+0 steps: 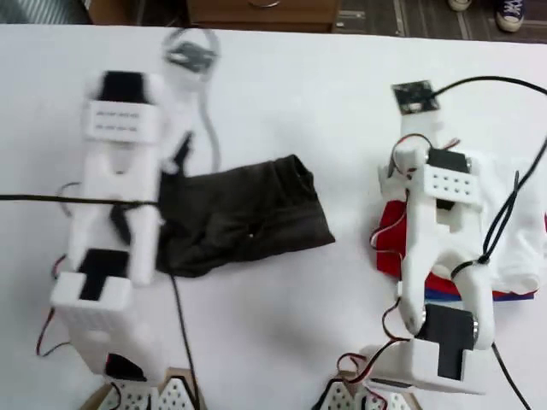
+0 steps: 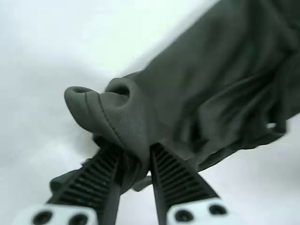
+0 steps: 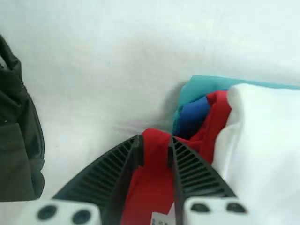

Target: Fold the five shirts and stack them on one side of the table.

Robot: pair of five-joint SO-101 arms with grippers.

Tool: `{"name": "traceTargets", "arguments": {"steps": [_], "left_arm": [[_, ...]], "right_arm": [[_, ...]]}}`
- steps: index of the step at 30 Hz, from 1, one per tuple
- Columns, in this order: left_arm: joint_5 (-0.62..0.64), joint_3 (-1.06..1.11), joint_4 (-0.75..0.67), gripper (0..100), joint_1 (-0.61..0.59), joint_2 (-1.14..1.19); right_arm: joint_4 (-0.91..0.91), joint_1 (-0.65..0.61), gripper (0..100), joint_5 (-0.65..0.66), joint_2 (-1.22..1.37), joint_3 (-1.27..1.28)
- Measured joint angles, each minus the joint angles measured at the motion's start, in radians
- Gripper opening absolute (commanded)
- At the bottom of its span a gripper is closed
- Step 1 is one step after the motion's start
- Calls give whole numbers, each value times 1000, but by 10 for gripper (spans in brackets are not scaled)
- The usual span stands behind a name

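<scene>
Mid-fold: left gripper (image 2: 136, 154) pinching dark shirt (image 2: 211, 89), right gripper (image 3: 154, 145) open over red shirt (image 3: 149, 187); next, likely drawing the dark edge across.

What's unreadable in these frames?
1. High view: the left arm covers one end of the dark shirt, so its fold state is unclear.
2. High view: the right arm hides much of the shirt stack; count unclear.
3. Right wrist view: the red shirt beneath the right end effector is cut off at the edge.
</scene>
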Motion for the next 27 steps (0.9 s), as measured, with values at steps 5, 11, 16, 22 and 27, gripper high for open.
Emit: {"name": "traceTargets", "arguments": {"steps": [5, 11, 16, 22, 27], "left_arm": [[29, -138, 0, 20, 166, 37], [40, -348, 0, 20, 316, 247], [51, -483, 0, 20, 431, 405], [51, -540, 0, 20, 479, 460], [51, -542, 0, 47, 476, 460]], "right_arm": [[0, 43, 98, -64, 0, 0], [-3, 52, 98, -78, 0, 0], [-3, 52, 98, -78, 0, 0], [-3, 52, 98, -78, 0, 0], [-3, 52, 98, -78, 0, 0]]}}
